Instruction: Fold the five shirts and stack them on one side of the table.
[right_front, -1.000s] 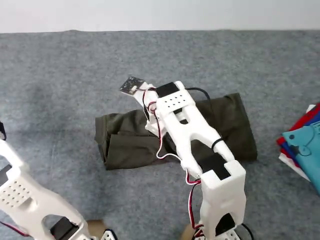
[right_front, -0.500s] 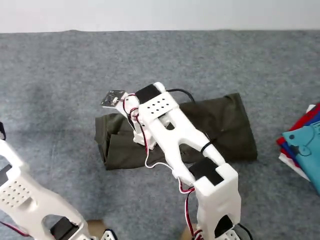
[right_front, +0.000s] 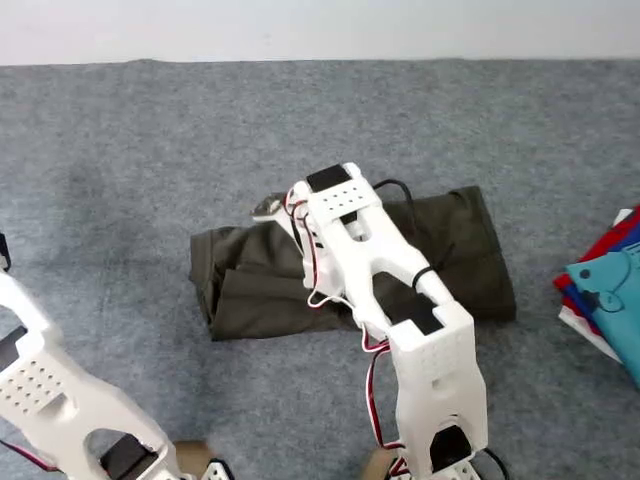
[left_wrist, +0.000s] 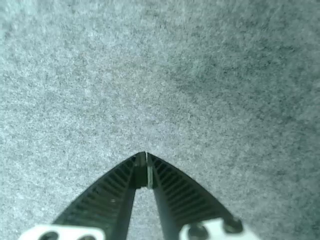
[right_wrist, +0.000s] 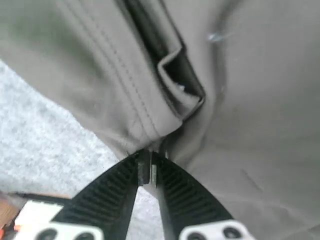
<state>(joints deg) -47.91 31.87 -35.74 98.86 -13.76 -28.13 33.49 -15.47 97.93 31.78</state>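
Note:
An olive-green shirt (right_front: 440, 260) lies partly folded across the middle of the grey table. My right arm (right_front: 350, 225) stretches over its left half. In the right wrist view my right gripper (right_wrist: 147, 162) is shut, its tips pinching a stitched hem of the olive shirt (right_wrist: 240, 100), with a fold of cloth bunched just ahead. My left arm (right_front: 40, 390) stands at the near left corner. Its gripper, the left gripper (left_wrist: 146, 162), is shut on nothing above bare grey felt.
A stack of folded shirts (right_front: 605, 300), teal over red, blue and white, sits at the table's right edge. The grey felt table (right_front: 120, 160) lies open to the left and behind the olive shirt. A white wall runs along the far edge.
The right arm's wrist swung left over the shirt's left end, then came back right and dropped lower. The olive shirt's outline has barely changed. The left arm stayed put.

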